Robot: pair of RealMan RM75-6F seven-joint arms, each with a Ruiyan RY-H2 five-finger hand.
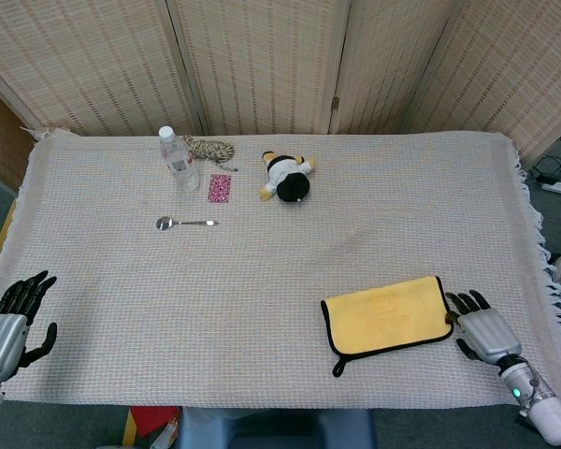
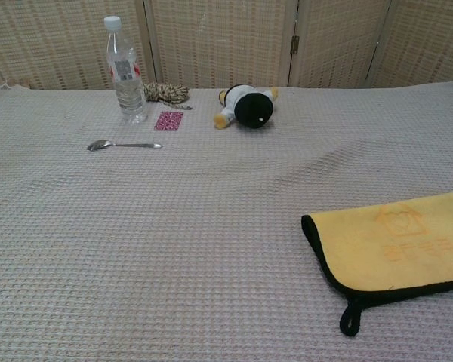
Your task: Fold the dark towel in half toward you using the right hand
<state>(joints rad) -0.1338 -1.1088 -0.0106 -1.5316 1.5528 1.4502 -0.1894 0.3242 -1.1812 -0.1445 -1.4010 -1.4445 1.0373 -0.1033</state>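
Note:
The towel (image 1: 385,316) lies flat at the near right of the table, yellow side up with a dark border and a dark loop at its near left corner; in the chest view the towel (image 2: 392,245) runs off the right edge. My right hand (image 1: 486,328) rests just right of the towel's right edge with its fingers spread, holding nothing; whether a fingertip touches the edge is unclear. At the table's near left edge is my left hand (image 1: 9,323), open and empty. Neither hand shows in the chest view.
Far left stand a water bottle (image 1: 179,160), a coil of rope (image 1: 211,149), a small pink card (image 1: 220,188) and a spoon (image 1: 185,223). A black-and-white plush toy (image 1: 286,176) lies at the far middle. The tablecloth (image 1: 262,281) has fringe along its right edge.

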